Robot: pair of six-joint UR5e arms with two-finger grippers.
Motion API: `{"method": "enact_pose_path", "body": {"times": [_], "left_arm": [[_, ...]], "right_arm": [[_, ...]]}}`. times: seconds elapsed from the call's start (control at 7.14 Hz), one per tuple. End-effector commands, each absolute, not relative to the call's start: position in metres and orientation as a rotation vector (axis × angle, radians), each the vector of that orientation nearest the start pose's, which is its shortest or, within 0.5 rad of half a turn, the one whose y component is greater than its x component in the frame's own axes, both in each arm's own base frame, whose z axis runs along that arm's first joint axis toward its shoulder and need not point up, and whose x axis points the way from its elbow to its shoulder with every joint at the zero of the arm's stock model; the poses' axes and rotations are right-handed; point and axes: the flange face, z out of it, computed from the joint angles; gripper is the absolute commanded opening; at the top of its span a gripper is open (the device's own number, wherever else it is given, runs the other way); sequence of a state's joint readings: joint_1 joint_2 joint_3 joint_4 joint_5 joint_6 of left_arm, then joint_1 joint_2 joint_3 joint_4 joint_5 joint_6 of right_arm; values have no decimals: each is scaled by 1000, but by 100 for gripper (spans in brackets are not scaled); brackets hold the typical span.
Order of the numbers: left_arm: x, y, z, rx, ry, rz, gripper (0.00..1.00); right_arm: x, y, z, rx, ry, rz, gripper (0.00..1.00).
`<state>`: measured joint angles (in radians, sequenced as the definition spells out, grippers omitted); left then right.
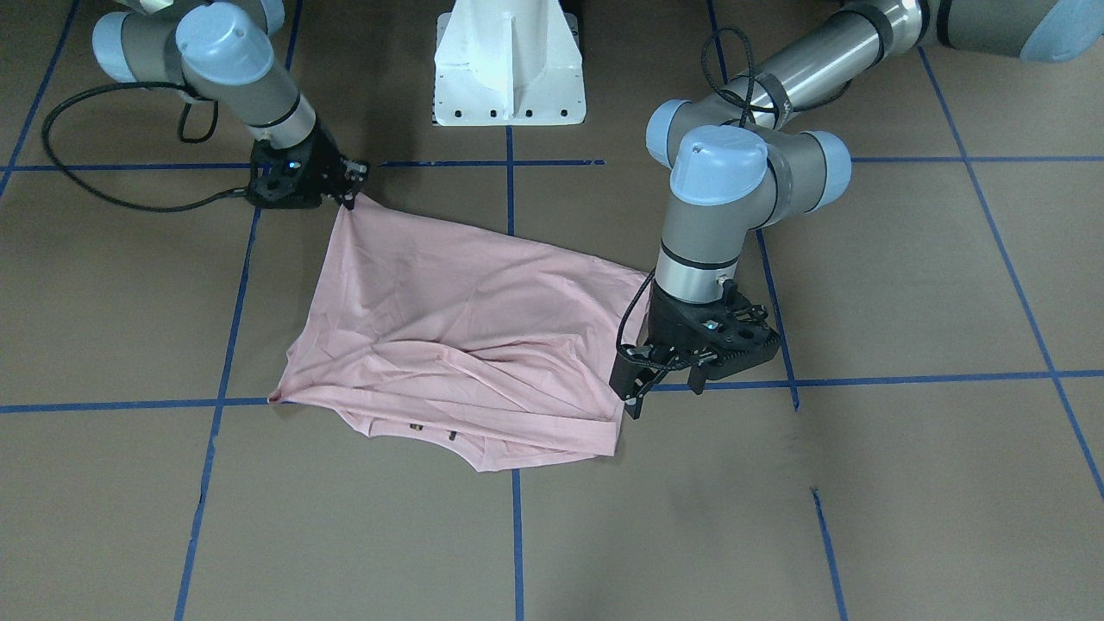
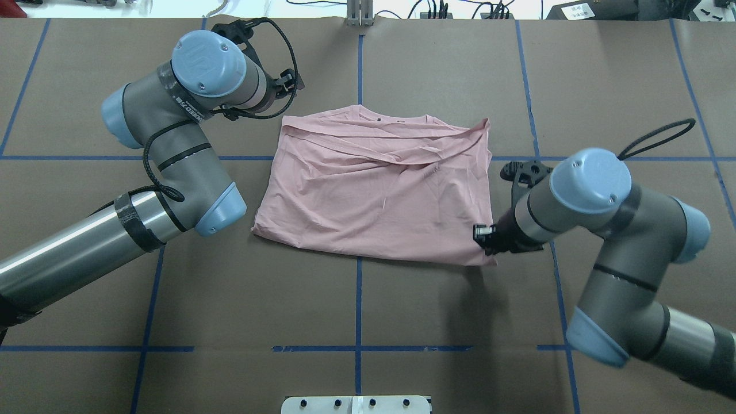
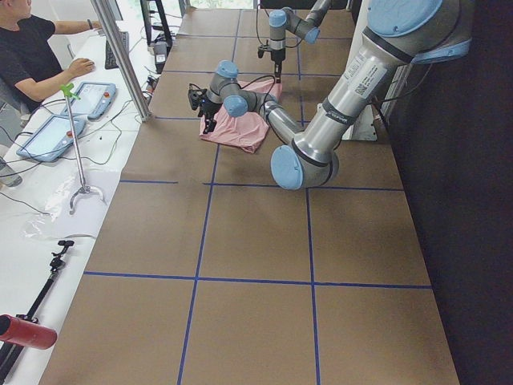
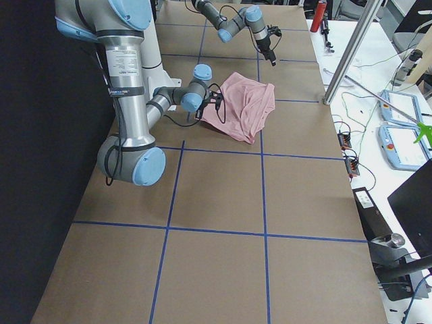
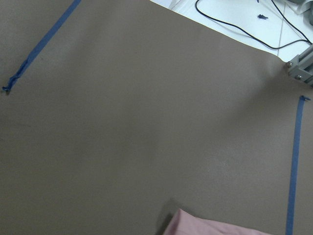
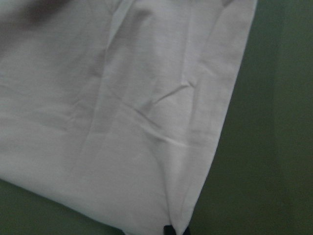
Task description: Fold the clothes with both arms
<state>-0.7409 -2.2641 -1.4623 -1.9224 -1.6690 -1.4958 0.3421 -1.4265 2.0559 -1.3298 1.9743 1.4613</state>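
Note:
The pale pink T-shirt [image 1: 457,319] lies crumpled and folded over on the brown table, collar at the far edge [image 2: 374,190]. Its cartoon print does not show. My right gripper [image 1: 352,185] is shut on the shirt's near right corner [image 2: 482,234]. The right wrist view shows that corner [image 6: 122,122] running down to a black fingertip [image 6: 168,230]. My left gripper [image 1: 664,388] is open and empty, just beside the shirt's far left corner [image 2: 290,86]. The left wrist view shows only that corner's tip [image 5: 205,227] and bare table.
The white pedestal base [image 1: 509,69] stands at the robot's side of the table. Blue tape lines [image 2: 359,299] grid the brown surface. In the exterior left view an operator [image 3: 32,56] sits at a white side bench with tablets and cables.

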Motion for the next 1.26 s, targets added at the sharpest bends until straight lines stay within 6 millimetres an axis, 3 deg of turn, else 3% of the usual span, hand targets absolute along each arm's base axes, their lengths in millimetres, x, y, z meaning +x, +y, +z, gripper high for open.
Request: {"method": "enact_pose_path", "body": {"times": [0.0,0.14,0.28,0.42,0.56,0.7,0.84,1.12], "left_arm": [[458,-586,265,289,900,-569,100],[457,-586,267,289,899,-570,100],[462,-581,271,283,894,-559,100],[474,-561,258,248,924,-520,100],[474,-534,262,173,945,-529,100],[488,-498,268,99,919,-566,100],[508,-476,273,35,868,-609,98],[532,-440,273,-11,817,-626,95]], "right_arm": [[-479,-173,312,-267,-933,-8,0],[-479,-168,303,-272,-954,-22,75],[-477,-164,294,-265,-975,-22,100],[-466,-171,278,-236,-1017,-9,100],[-460,-189,261,-192,-1057,27,100],[-453,-212,252,-150,-1079,75,100],[-443,-233,252,-121,-1084,116,100],[-435,-252,239,-93,-1113,148,100]]}}
